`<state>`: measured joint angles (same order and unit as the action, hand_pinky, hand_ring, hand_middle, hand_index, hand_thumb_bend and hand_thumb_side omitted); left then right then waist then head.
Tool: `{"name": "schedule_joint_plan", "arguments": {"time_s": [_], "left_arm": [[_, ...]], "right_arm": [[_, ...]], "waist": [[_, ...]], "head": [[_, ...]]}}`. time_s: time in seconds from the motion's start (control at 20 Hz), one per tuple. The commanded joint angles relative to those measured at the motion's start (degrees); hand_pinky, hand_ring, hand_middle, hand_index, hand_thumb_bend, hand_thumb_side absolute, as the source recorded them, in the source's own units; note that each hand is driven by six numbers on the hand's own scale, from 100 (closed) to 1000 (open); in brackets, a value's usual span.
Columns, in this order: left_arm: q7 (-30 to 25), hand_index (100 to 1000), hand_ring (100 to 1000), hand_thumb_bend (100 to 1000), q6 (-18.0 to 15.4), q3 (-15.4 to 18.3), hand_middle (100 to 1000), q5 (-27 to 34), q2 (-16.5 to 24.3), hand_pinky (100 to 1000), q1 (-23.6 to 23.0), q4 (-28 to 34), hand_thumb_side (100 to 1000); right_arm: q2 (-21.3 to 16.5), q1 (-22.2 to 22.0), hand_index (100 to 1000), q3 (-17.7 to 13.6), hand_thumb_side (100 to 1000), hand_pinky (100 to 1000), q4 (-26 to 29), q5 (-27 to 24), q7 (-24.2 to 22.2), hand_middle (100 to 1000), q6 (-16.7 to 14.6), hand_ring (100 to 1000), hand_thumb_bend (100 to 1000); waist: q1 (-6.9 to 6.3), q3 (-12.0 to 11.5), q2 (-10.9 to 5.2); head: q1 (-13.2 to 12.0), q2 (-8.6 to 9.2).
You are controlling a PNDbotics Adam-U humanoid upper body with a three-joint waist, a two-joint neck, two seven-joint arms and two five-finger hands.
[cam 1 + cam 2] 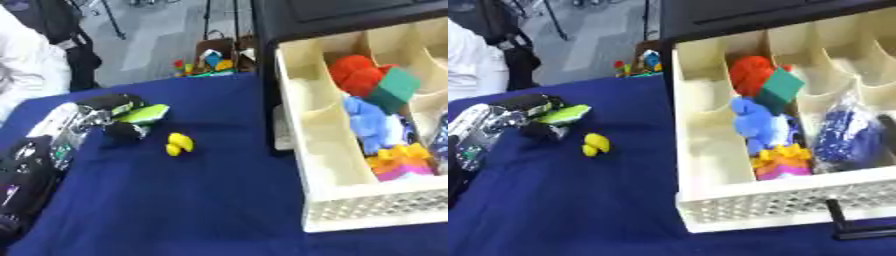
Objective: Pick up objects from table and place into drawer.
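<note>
Near the table's (175,210) left edge, the left hand (109,117) grips a green thing (147,114), beside a yellow toy (178,144).

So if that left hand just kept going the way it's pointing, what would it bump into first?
Probably the open drawer. The left hand, holding a green object, points right across the blue table; the small yellow toy sits slightly nearer the camera, likely just off that line.

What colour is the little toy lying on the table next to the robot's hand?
Yellow. The small toy shows best in the left eye view, on the blue tablecloth.
</note>
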<state>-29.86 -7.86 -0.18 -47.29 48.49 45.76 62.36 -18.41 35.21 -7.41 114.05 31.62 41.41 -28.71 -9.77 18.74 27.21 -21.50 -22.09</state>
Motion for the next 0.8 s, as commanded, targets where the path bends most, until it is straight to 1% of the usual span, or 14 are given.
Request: {"name": "schedule_joint_plan", "arguments": {"time_s": [0.05,0.1,0.2,0.45,0.65,0.8], "left_arm": [[-2.27,939,861,119,-0.21,-0.43,856,0.61,2.04,765,-0.15,-0.17,663],[-3.16,945,864,134,-0.30,-0.52,862,0.97,2.13,769,-0.21,-0.07,656],[-4.76,946,864,134,-0.35,-0.56,863,1.53,2.40,768,-0.28,0.25,657],[-5.94,930,852,100,-0.27,-0.54,845,1.82,2.93,750,-0.39,1.51,675],[-4.19,900,825,100,-0.33,-0.56,811,0.52,3.08,710,-0.62,2.23,695],[-0.62,843,771,100,-1.13,-0.65,750,-0.68,3.12,623,-0.87,3.38,673]], "right_arm": [[-1.38,0.18,746,-0.25,1000,591,0.55,0.29,1.42,555,-0.99,648,100],[-1.40,0.07,745,-0.27,1000,591,0.55,0.32,1.44,555,-0.95,648,100],[-1.44,-0.16,746,-0.30,1000,591,0.55,0.36,1.50,556,-0.86,648,100],[-1.40,-0.48,748,-0.30,1000,591,0.55,0.39,1.61,558,-0.77,649,100],[-1.35,-0.53,751,-0.35,1000,591,0.55,0.38,1.80,560,-0.76,650,100],[-1.31,-0.65,755,-0.42,1000,592,0.55,0.39,1.88,560,-0.70,650,100]], "waist": [[0.56,-0.30,-1.31],[0.58,-0.42,-1.46],[0.63,-0.67,-1.77],[0.70,-1.12,-2.49],[0.87,-1.18,-2.77],[1.07,-1.38,-2.93]], "head": [[-0.11,-0.32],[-0.06,-0.47],[0.01,-0.79],[0.09,-1.22],[0.08,-1.03],[0.18,-1.13]]}}
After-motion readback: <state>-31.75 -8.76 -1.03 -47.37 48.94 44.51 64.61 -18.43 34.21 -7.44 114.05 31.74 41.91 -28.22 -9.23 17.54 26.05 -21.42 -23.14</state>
